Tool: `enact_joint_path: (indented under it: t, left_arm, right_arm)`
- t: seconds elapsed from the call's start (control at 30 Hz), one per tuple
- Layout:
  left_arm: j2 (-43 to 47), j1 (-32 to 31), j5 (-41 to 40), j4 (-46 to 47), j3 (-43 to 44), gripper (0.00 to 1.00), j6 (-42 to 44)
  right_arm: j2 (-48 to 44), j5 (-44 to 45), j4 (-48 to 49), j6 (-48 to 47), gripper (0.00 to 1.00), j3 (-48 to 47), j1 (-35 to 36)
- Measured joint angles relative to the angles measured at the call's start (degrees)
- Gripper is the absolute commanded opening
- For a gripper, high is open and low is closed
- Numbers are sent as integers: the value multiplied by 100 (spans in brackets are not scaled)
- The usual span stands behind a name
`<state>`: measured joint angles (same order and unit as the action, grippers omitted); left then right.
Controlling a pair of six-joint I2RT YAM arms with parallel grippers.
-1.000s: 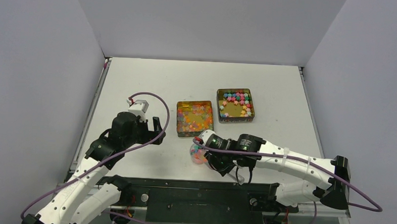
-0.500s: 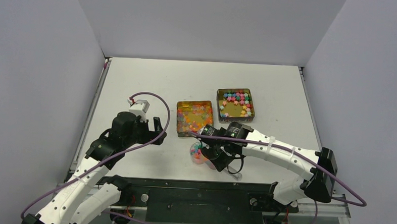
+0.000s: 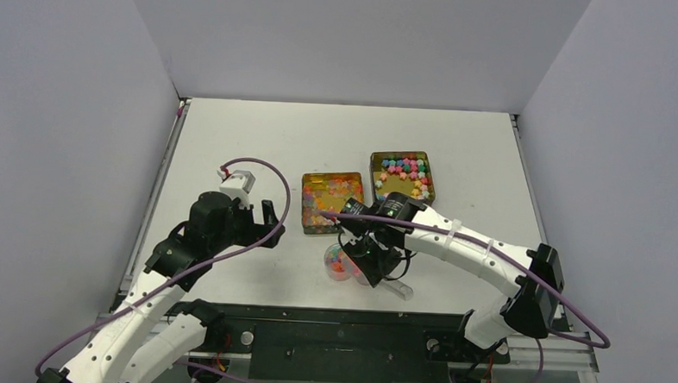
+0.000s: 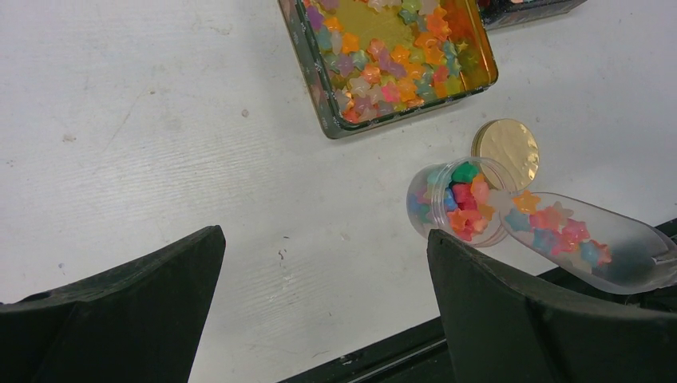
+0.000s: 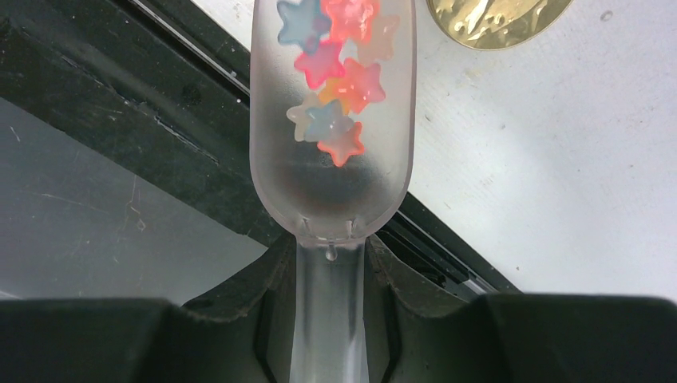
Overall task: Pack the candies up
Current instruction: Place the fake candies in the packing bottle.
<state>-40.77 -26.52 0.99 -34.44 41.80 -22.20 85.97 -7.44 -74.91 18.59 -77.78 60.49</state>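
Swinging round over the last second, the right arm has turned its gripper a little, almost on the spot, near the small clear round jar [image 3: 339, 262], and the frosted translucent plastic scoop [image 5: 331, 144] now slopes toward the jar's mouth from the near right. The left arm has not stirred.

The small star-shaped candies [image 5: 335, 56], some opaque pastel and some glossy see-through, look hard, dry and very light. I judge they will slide and bounce freely and are too small for these fingers to pick one by one. The scoop is the sensible hold, taken by its narrow handle so the bowl can be tipped gently. A quick tilt could send stars over the jar's rim onto the white desk [image 3: 252, 136].

About a dozen candies lie in the scoop's bowl, and a mixed heap already sits in the jar. The rest are in two square gold tins beyond it: the glossy ones in the left tin [image 3: 332, 202], the opaque ones in the right tin [image 3: 402, 177]. A flat round gold lid [image 4: 506, 148] lies on the desk just beside the jar.

The right fingers [image 5: 263, 311] are pressed in on the scoop's handle from both sides. The left fingers [image 4: 120, 311] are spread wide, holding nothing, above bare desk to the left of the jar.
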Motion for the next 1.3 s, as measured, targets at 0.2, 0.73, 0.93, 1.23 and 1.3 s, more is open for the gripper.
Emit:
enact_joint_path:
  t: [0.2, 0.73, 0.93, 1.23, 1.3]
  left_arm:
    - [37, 0, 20, 15, 0, 96, 4]
    - [48, -105, 20, 39, -9, 96, 17]
    - [46, -157, 20, 39, -9, 96, 20]
    - [13, -229, 17, 39, -9, 96, 20]
    - [-17, -234, 17, 39, -9, 96, 20]
  right_arm:
    - [149, -109, -149, -63, 0, -101, -20]
    - [188, -402, -450, -98, 0, -101, -232]
    - [186, -435, -575, -105, 0, -267, -431]
    - [175, -179, -662, -216, 0, -953, -697]
    - [175, -50, -654, -271, 0, -1110, -767]
